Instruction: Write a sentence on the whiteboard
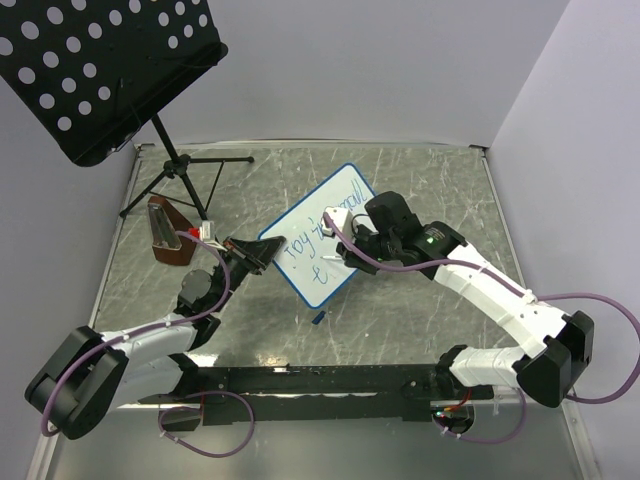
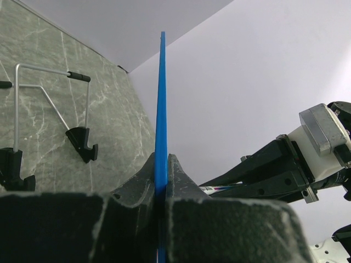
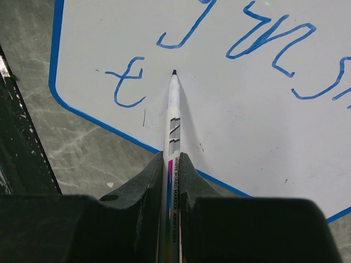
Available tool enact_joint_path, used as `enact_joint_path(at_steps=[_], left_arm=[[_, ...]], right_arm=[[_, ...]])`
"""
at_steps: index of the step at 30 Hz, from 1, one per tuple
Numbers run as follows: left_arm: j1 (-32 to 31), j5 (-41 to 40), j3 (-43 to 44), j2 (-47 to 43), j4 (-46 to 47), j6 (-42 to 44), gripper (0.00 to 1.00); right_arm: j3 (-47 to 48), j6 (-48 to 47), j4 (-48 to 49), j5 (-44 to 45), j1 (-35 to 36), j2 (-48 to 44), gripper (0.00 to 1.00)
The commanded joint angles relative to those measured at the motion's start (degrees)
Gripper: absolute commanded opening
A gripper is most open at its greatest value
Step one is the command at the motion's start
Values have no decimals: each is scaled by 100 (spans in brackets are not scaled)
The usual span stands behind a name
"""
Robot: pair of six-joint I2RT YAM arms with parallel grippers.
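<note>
The whiteboard (image 1: 303,278), white with a blue frame, is propped tilted at mid-table. My left gripper (image 1: 262,254) is shut on its left edge; in the left wrist view that blue edge (image 2: 160,98) runs straight up out of the left gripper (image 2: 161,183). The sentence (image 1: 315,230) reads as blue handwriting, with a lone "t" (image 3: 125,82) starting a second line. My right gripper (image 3: 172,164) is shut on a white marker (image 3: 172,118). The marker's tip rests at the board just right of that "t".
A black perforated music stand (image 1: 100,70) with tripod legs (image 1: 185,170) rises at the back left. A brown block (image 1: 170,235) stands beside my left arm. A small blue cap (image 1: 318,317) lies on the marbled table below the board.
</note>
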Motion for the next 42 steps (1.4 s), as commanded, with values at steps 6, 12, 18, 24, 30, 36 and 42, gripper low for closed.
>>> enact_joint_path(at_steps=[6, 12, 18, 24, 30, 36, 42], left_arm=[[12, -60, 84, -221, 1287, -249, 1], [20, -86, 84, -273, 1234, -222, 1], [29, -86, 93, -265, 1242, -231, 1], [29, -69, 75, -256, 1251, -240, 1], [47, -60, 66, -300, 1243, -249, 1], [47, -51, 40, -308, 1278, -257, 1], [64, -69, 23, -335, 1260, -240, 1]], right_arm=[[96, 51, -69, 3, -48, -188, 0], [-18, -28, -157, -401, -39, -346, 0], [-97, -98, -271, -490, -39, -337, 0], [-133, -151, -315, -393, -39, -206, 0], [-106, -98, -236, -148, -57, -144, 0], [-45, -19, -131, 90, -57, -74, 0], [17, 95, -8, 143, -179, -135, 0]])
